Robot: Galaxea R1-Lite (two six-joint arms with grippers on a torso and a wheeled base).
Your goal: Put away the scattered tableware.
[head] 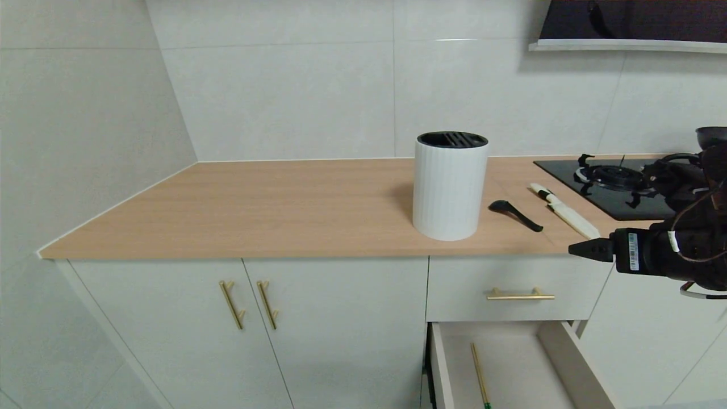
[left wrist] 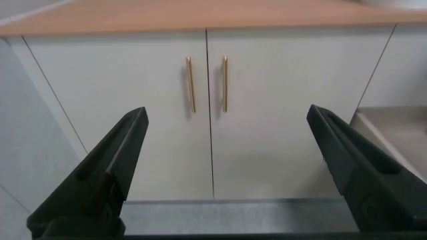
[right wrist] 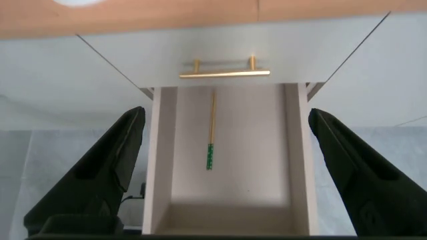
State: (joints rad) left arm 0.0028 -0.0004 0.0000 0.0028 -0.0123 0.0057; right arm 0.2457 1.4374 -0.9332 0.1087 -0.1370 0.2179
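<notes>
The right tool (head: 588, 250) hangs level just off the tabletop (head: 255, 210) edge, above the open drawer (head: 441, 363), fingers spread wide. The left tool (left wrist: 227, 167), likewise spread, faces the cabinet doors (left wrist: 280, 133). A black spoon (head: 514, 215) and a white knife (head: 565, 211) lie on the tabletop beside the white holder (head: 450, 186). The right wrist view looks into the drawer, where one chopstick (right wrist: 211, 130) lies.

Soft, even light leaves a faint shadow left of the white holder (head: 450, 187); edges bend wide-angle.
</notes>
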